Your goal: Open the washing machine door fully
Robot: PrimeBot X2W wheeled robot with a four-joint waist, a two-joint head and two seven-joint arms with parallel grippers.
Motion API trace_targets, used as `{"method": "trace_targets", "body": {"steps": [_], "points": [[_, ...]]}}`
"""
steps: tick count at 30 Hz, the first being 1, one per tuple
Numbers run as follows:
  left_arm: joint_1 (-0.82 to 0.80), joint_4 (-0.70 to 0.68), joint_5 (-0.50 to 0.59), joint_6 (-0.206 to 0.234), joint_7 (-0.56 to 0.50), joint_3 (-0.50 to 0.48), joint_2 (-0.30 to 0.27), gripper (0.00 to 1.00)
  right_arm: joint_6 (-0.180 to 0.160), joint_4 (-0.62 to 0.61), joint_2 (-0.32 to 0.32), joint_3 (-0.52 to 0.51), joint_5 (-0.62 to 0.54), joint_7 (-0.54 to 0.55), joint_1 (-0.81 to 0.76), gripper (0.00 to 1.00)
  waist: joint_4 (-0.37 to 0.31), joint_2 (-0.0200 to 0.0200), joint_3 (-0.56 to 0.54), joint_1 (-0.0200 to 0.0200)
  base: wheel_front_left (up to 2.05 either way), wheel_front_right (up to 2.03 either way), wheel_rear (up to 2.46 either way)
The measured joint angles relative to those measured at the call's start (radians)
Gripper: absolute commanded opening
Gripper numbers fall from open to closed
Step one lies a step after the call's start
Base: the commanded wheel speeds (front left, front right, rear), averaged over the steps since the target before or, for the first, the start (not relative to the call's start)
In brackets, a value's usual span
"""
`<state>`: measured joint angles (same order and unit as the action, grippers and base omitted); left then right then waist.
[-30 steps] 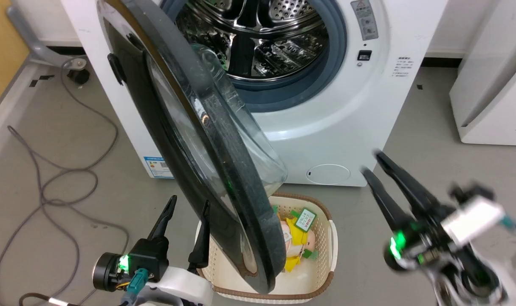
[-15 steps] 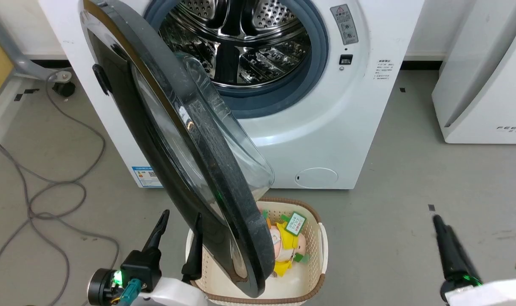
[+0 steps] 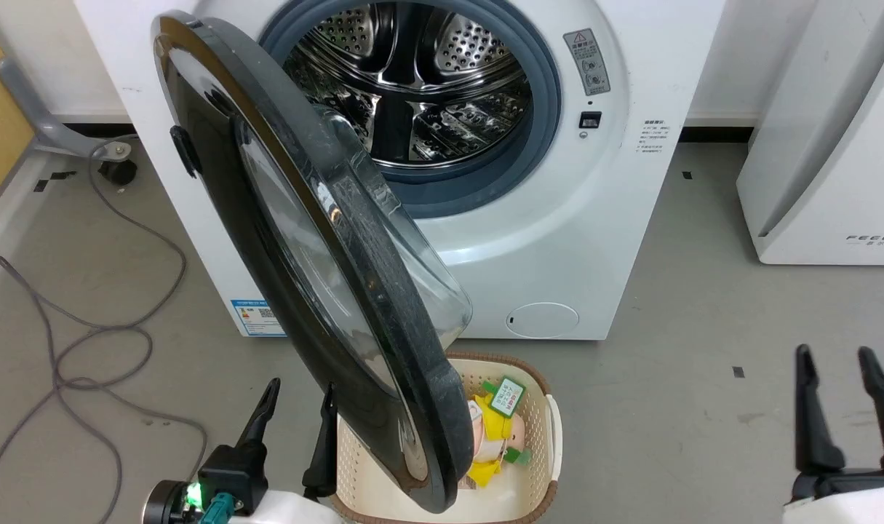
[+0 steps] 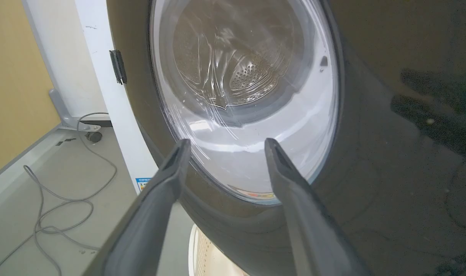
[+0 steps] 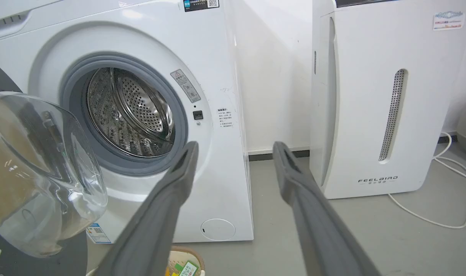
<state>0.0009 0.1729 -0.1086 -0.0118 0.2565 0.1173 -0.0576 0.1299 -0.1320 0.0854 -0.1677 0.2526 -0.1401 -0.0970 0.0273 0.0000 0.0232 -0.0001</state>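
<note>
- The washing machine [image 3: 558, 240] stood white and boxy against the wall, and its shiny steel drum [image 3: 420, 94] could be seen inside.
- The washing machine door [image 3: 325, 276] was partly open. It hung from the left side of the washing machine and stuck out from its front, with its thin black edge turned to the head camera.
- The clear glass bowl [image 4: 244, 76] in the middle of the door bulged toward the washing machine.
- The left gripper [image 3: 301, 386] was in front of the washing machine, just beside the black outer face of the door. Its two fingers were spread apart and held nothing. I could not tell if a finger touched the door.
- The right gripper [image 3: 833, 352] was well apart from the washing machine, out past its right front corner, over the grey floor. Its fingers were also spread apart, with nothing between them.
- A cream basket [image 3: 543, 437] sat on the floor in front of the washing machine, under the low end of the door. A yellow toy [image 3: 489, 437] lay in it.
- A grey cable [image 3: 85, 335] curled on the floor to the left of the washing machine.
- Another white appliance [image 3: 813, 182] stood to the right of the washing machine.
</note>
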Motion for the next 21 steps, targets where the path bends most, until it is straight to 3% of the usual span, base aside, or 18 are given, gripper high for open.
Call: {"method": "trace_targets", "body": {"steps": [6, 16, 17, 19, 21], "points": [[0.0, 0.001, 0.0, -0.001, 0.0, -0.004, 0.0, 1.0, 0.0, -0.087, -0.024, 0.068, -0.129, 0.078, -0.065, 1.0, 0.0, 0.0, -0.003, 0.0, 0.0, 0.0, 0.0], [0.0, 0.013, 0.003, -0.002, 0.0, -0.007, 0.001, 1.0, 0.0, -0.072, -0.03, 0.098, -0.123, 0.103, -0.11, 1.0, 0.0, 0.0, -0.007, 0.0, 0.0, 0.0, 0.0], [0.0, 0.016, 0.003, -0.005, 0.0, -0.007, 0.001, 0.6, 0.0, -0.07, -0.03, 0.1, -0.121, 0.103, -0.11, 1.0, -0.001, 0.0, -0.007, 0.0001, 0.0, 0.0, 0.0], [0.0, 0.019, 0.003, -0.009, 0.0, -0.007, 0.001, 0.04, 0.0, -0.068, -0.03, 0.103, -0.121, 0.103, -0.11, 1.0, -0.001, 0.0, -0.006, 0.0, 0.0, 0.0, 0.0], [0.0, 0.02, 0.003, -0.009, 0.0, -0.007, 0.001, 0.0, 0.0, -0.065, -0.03, 0.103, -0.121, 0.103, -0.11, 1.0, -0.001, 0.0, -0.006, 0.0001, 0.0, 0.0, 0.0]]}}
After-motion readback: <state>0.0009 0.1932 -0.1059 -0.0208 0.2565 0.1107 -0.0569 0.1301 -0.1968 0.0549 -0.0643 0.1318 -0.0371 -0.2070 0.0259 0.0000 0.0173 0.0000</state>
